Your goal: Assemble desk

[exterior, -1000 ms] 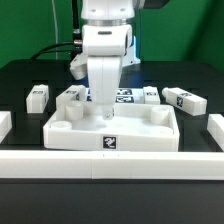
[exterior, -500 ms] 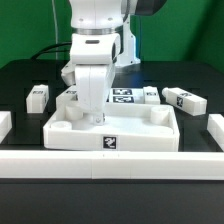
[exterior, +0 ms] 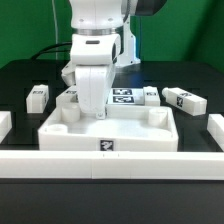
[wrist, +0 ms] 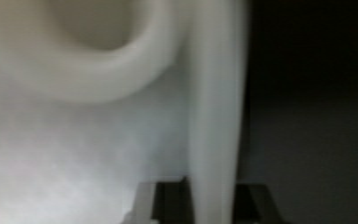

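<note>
Claw (exterior: 100,114) is down at the far wall of the tray (exterior: 150,136) with its jaws pressed together, the tips well below that wall's top edge, a little to the exterior view's left of its middle. The tray sits near the front edge of the table (exterior: 20,75), just behind the long rail (exterior: 60,166). None of its corner sockets (exterior: 60,124) holds anything. All four legs lie loose on the table behind it: a first leg (exterior: 37,96) and a second leg (exterior: 68,95) toward the exterior view's left, then a third leg (exterior: 148,95) and a fourth leg (exterior: 185,99) toward its right, with the marker board (exterior: 122,97) between the inner two. By that showing the build has barely begun, and every leg is yet to be fetched, stood in a socket and fixed. The wrist view is blurred, but the claw (wrist: 208,206) seems to be pinching the tray (wrist: 211,100): a thin white wall runs straight down between the two dark fingers (wrist: 167,206), with a rounded socket beside it. This looks like a hold for shifting the tray, not for fitting a leg.
</note>
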`<state>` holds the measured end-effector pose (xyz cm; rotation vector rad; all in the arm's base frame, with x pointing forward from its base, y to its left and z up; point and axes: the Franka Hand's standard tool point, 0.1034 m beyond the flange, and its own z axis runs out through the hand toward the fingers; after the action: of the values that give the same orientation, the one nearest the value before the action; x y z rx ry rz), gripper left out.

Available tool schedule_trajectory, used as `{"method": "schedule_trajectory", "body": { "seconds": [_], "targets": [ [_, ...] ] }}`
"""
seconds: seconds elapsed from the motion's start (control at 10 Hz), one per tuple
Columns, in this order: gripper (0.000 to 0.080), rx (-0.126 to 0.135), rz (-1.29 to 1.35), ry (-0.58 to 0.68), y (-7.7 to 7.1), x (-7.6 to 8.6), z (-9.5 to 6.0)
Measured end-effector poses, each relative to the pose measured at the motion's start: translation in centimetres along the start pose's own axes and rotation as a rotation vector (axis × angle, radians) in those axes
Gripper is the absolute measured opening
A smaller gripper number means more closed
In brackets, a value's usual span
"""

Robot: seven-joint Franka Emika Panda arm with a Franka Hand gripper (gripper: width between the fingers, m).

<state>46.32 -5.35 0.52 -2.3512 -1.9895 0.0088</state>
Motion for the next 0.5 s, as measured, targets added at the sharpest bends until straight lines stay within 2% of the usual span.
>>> {"method": "schedule_trajectory", "body": {
  "seconds": [0.5],
  "targets": [
    [0.0061, 0.000, 0.000, 0.000, 0.00, -0.01, 0.00]
  ]
}}
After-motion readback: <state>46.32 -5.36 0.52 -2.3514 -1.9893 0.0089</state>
